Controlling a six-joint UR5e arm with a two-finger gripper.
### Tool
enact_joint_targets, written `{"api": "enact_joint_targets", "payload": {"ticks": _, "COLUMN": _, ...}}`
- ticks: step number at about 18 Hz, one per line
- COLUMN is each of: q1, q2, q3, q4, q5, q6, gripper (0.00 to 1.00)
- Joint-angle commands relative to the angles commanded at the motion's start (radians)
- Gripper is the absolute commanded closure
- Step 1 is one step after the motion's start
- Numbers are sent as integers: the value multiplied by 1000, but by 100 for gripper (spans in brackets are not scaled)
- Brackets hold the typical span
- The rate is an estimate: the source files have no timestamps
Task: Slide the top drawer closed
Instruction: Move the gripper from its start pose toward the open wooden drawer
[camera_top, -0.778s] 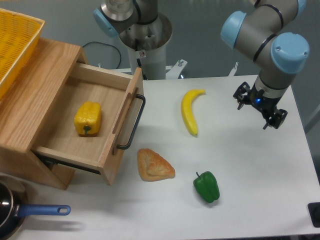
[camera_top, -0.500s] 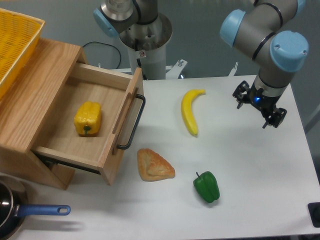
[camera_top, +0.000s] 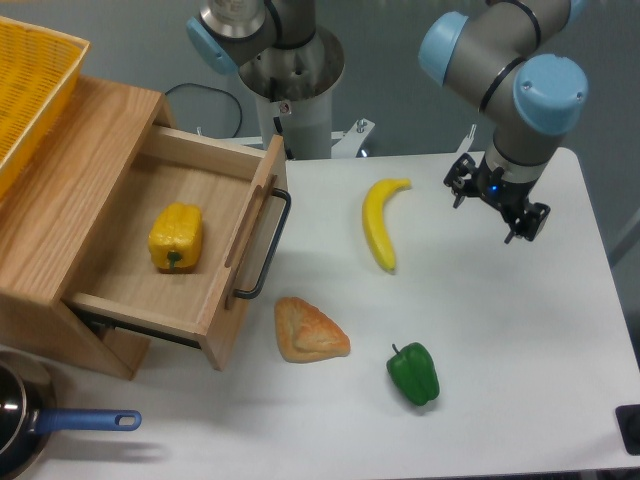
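Observation:
The top drawer (camera_top: 215, 300) stands pulled far out of the light-wood cabinet (camera_top: 60, 200) at the left. Its plank front carries a black U-shaped bar handle (camera_top: 265, 245) facing right. A yellow bell pepper (camera_top: 175, 237) lies inside it. My gripper (camera_top: 492, 208) hangs open and empty over the right part of the white table, well to the right of the handle and just right of the banana (camera_top: 381, 220).
A bread piece (camera_top: 310, 330) lies just below the drawer front and a green bell pepper (camera_top: 413, 373) lies further right. A yellow basket (camera_top: 30, 80) sits on the cabinet top. A blue-handled pan (camera_top: 50, 425) is at the bottom left. The arm's base (camera_top: 290, 60) stands behind the drawer.
My gripper has moved left and slightly up, toward the banana. The drawer and the objects have stayed in place.

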Motion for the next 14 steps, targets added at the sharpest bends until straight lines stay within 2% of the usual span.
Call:
{"api": "enact_joint_targets", "payload": {"ticks": 4, "q1": -2, "q2": 3, "q3": 5, "q4": -2, "q5": -3, "q6": -3, "gripper": 2}}
{"api": "enact_joint_targets", "payload": {"ticks": 7, "q1": -3, "q2": 18, "q3": 8, "q4": -11, "q5": -3, "q6": -21, "gripper": 41}}
{"api": "enact_joint_targets", "payload": {"ticks": 10, "q1": -9, "q2": 38, "q3": 15, "q4": -18, "q5": -69, "q6": -142, "gripper": 76}}
{"api": "enact_joint_targets", "payload": {"ticks": 12, "q1": -20, "q2": 41, "q3": 17, "q4": -21, "q5": -122, "q6": -190, "gripper": 91}}
{"api": "enact_joint_targets", "payload": {"ticks": 14, "q1": -46, "q2": 55, "q3": 17, "q4": -26, "q5": -130, "q6": -202, "gripper": 96}}
